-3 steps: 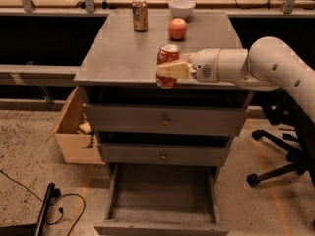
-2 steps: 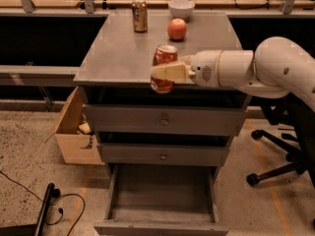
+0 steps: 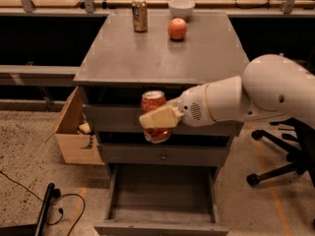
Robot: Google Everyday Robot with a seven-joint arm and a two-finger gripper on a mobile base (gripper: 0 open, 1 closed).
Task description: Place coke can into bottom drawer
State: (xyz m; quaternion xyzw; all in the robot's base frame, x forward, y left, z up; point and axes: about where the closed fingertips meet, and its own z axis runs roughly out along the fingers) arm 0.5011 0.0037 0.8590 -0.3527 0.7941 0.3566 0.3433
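Note:
The red coke can (image 3: 153,102) with a silver top is held upright in my gripper (image 3: 156,118), in front of the cabinet's upper drawer fronts and above the open drawer. The cream fingers (image 3: 160,117) are shut around the can's middle. My white arm reaches in from the right. The bottom drawer (image 3: 162,222) is pulled out toward the camera, a wide shallow grey tray, and nothing shows inside it. The can hangs well above its floor.
On the grey cabinet top (image 3: 157,53) stand a gold-brown can (image 3: 140,14), a red apple (image 3: 177,28) and a white bowl (image 3: 181,7). An open cardboard box (image 3: 74,129) sits left of the cabinet. An office chair base (image 3: 278,168) is at right. Cables (image 3: 49,205) lie on the floor.
My gripper has carried the coke can off the cabinet top and down in front of the drawer fronts. The view has not shifted.

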